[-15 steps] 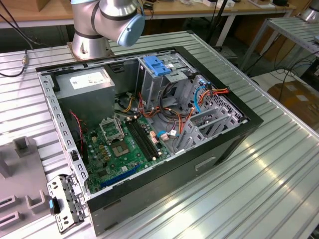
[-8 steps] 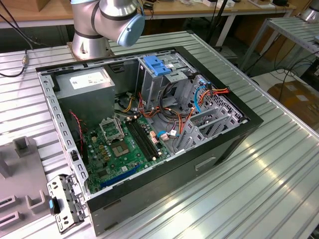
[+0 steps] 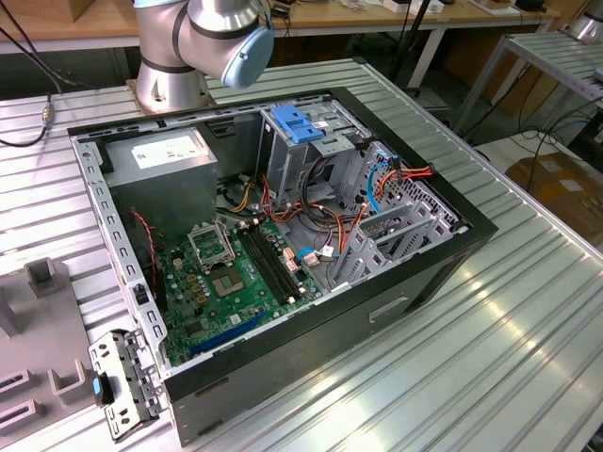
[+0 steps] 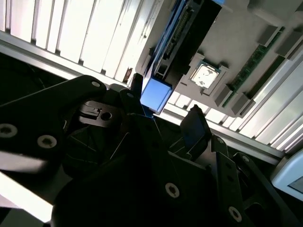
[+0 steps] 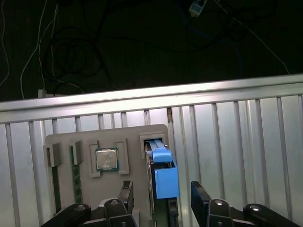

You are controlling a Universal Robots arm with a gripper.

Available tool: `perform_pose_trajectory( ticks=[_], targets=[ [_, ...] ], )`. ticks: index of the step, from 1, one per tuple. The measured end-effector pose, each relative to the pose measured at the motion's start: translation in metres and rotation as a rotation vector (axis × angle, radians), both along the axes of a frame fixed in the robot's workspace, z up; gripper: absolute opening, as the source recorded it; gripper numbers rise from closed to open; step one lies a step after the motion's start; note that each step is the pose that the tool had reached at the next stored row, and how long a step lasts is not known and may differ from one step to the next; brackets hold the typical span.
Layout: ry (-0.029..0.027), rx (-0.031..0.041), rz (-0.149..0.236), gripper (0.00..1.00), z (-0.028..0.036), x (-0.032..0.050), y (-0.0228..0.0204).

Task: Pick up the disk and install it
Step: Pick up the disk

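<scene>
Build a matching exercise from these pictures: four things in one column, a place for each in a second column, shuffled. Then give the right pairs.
Things
1. disk
2. processor chip
3. power-supply box
4. drive bay

Places
A. inside the computer case, topped with blue plastic
B. on edge in a slot of the grey holder, between the open fingers
C. flat in a recess of the grey holder, beside the disk
D. in the case's corner nearest the arm's base, white sticker on top

Pairs: 1-B, 2-C, 3-D, 4-A
</scene>
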State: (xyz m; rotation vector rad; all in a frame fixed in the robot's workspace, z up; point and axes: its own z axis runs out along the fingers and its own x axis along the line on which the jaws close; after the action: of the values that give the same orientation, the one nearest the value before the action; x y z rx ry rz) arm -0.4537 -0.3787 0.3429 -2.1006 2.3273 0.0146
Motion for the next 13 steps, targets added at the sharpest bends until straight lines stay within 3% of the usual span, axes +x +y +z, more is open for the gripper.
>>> perform_pose_trajectory(
  ticks=[7,8,13],
  targets=[
    [0.0002,-0.0002,0.0,0.6,-0.0131,-0.0034,0.0001],
    [-0.0001,0.0,0.0,0.6,-0.0212,-0.0066,0.0008],
    [-0.0002,0.0,0.009,0.6,-0.0317,-0.0066,0.001]
  ],
)
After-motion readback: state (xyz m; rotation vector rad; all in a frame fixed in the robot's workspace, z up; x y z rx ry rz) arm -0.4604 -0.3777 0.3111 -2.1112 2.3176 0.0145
